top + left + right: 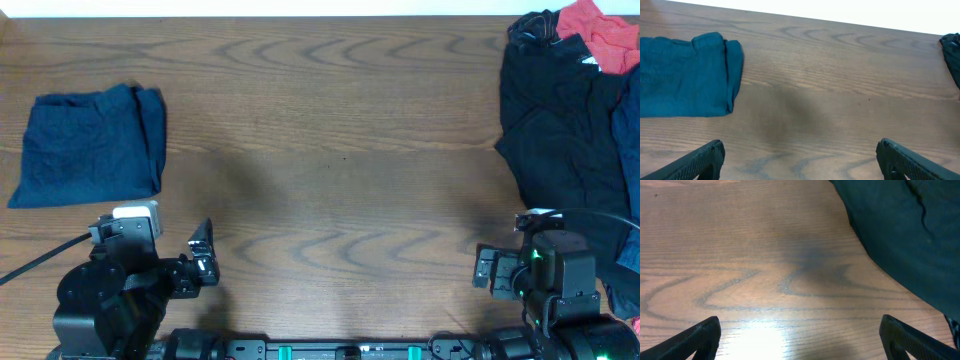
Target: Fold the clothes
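The navy-blue clothes (pixel 88 146) lie folded into a compact rectangle at the far left of the table. They also show at the upper left of the left wrist view (pixel 687 75). My left gripper (pixel 203 252) is open and empty at the front left, apart from the clothes; its fingers frame bare wood in its wrist view (pixel 800 160). My right gripper (pixel 487 270) is open and empty at the front right, over bare wood (pixel 800 337).
A pile of black garments (pixel 560 120) covers the right side of the table, with a red cloth (pixel 600 35) at its top right corner. The black pile's edge shows in the right wrist view (pixel 900 235). Bare wooden table (pixel 340 150) lies between the clothes and the pile.
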Tool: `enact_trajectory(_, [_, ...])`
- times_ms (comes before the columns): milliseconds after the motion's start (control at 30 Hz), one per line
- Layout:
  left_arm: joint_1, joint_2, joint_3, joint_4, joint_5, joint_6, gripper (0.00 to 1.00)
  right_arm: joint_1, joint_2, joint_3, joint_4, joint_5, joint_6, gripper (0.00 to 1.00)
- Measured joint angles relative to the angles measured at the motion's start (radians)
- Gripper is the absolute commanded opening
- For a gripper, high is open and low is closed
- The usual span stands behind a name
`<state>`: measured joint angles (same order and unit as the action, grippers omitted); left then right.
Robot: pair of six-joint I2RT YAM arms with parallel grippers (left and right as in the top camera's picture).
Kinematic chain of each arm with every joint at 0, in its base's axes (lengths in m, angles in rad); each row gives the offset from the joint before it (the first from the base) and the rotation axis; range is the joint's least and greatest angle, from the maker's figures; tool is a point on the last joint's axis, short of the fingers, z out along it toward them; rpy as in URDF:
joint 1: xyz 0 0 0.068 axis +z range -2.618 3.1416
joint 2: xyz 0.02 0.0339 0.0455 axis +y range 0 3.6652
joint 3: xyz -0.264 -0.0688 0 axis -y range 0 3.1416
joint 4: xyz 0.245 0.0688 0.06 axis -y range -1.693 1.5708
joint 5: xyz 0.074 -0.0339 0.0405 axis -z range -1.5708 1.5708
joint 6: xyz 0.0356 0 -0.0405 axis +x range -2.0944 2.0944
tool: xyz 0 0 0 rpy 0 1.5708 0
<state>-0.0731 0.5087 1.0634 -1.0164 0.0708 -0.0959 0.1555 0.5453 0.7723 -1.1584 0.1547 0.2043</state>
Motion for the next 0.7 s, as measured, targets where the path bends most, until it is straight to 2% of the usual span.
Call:
enact_trajectory(200, [0.0,0.0,0.0,0.0,0.0,0.0,0.98,-0.01,-0.02,0.0,0.0,-0.001,0.0,0.99])
enact_trajectory(433, [0.0,0.0,0.0,0.0,0.0,0.0,0.98,-0.108,-0.066,-0.001,0.014,0.0,0.0,0.99])
enact_trajectory(700, [0.0,0.0,-0.002,0.0,0.0,0.0,0.98,-0.122,-0.253,-0.146,0.322,-0.004,-0.017,0.99])
